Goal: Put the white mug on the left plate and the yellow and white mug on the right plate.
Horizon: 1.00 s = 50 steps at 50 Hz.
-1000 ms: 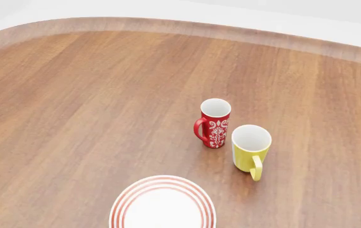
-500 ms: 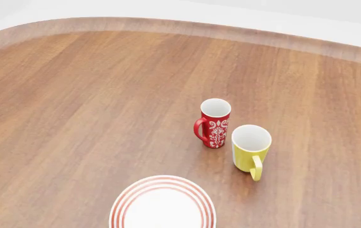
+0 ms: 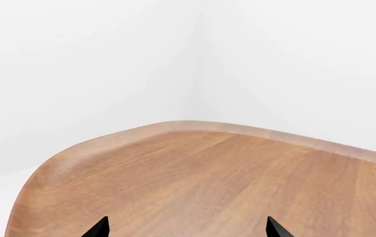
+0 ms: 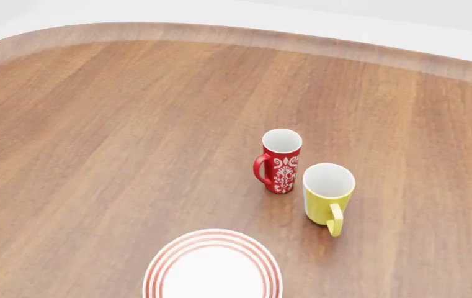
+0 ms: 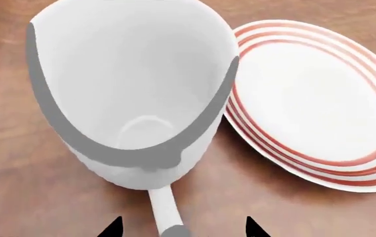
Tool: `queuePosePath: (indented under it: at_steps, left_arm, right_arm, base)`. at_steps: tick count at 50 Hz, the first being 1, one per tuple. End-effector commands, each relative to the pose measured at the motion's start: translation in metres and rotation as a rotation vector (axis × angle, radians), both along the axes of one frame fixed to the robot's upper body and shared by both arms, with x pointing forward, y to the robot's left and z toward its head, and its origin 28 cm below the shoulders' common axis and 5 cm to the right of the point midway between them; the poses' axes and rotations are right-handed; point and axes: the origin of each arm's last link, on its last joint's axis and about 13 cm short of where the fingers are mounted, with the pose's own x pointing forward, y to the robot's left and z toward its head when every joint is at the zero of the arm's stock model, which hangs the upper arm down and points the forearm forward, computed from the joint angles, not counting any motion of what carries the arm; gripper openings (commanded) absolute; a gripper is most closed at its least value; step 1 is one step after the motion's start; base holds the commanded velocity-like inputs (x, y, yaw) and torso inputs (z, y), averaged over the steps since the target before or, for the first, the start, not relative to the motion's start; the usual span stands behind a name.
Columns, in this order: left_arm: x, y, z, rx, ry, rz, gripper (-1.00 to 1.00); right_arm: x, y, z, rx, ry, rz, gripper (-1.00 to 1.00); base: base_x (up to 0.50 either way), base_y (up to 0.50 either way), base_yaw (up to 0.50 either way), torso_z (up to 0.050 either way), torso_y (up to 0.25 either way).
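The white mug (image 5: 135,94) fills the right wrist view, close up and standing on the table beside a red-ringed plate (image 5: 313,103). Its handle (image 5: 164,212) lies between the spread tips of my right gripper (image 5: 182,229), which is open and not touching it. In the head view the yellow and white mug (image 4: 329,195) stands upright at right of centre. A red-ringed plate (image 4: 213,267) lies at the bottom edge. I cannot tell which plate is which. My left gripper (image 3: 186,229) is open and empty over a table corner. Of my grippers, only a tip shows in the head view, at the bottom left corner.
A slim red mug with a white floral pattern (image 4: 281,160) stands just behind and left of the yellow mug, almost touching it. The wooden table (image 4: 120,136) has a rounded far edge (image 4: 219,31), also visible in the left wrist view (image 3: 174,126).
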Motion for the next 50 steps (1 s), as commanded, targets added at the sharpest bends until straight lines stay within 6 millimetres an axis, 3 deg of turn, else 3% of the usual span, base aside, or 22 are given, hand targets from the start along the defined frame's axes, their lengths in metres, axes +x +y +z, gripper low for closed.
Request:
queuePosePath:
  at_steps: [1, 19, 35, 43, 50]
  left_arm:
    - [-0.001, 0.005, -0.001, 0.0, -0.022, -0.003, 1.0]
    - [0.001, 0.004, -0.002, 0.001, -0.019, -0.007, 1.0]
    - [0.003, 0.004, -0.003, 0.003, -0.02, -0.007, 1.0]
    - [0.002, 0.005, -0.002, 0.002, -0.022, -0.006, 1.0]
    - [0.001, 0.004, -0.002, 0.005, -0.024, -0.007, 1.0]
  right_arm:
    - [0.001, 0.003, -0.005, -0.043, -0.023, 0.026, -1.0]
    - [-0.013, 0.016, 0.024, -0.039, -0.131, 0.105, -1.0]
    - [-0.011, 0.007, 0.057, 0.081, -0.254, -0.006, -1.0]
    - [-0.007, 0.003, 0.061, 0.117, -0.284, -0.05, -1.0]
    - [0.009, -0.003, 0.056, 0.176, -0.257, -0.15, -1.0]
  base:
    - [0.0, 0.0, 0.0, 0.0, 0.0]
    - [0.0, 0.0, 0.0, 0.0, 0.0]
    - [0.0, 0.0, 0.0, 0.0, 0.001]
    - [0.0, 0.0, 0.0, 0.0, 0.0]
    - [0.0, 0.0, 0.0, 0.0, 0.0]
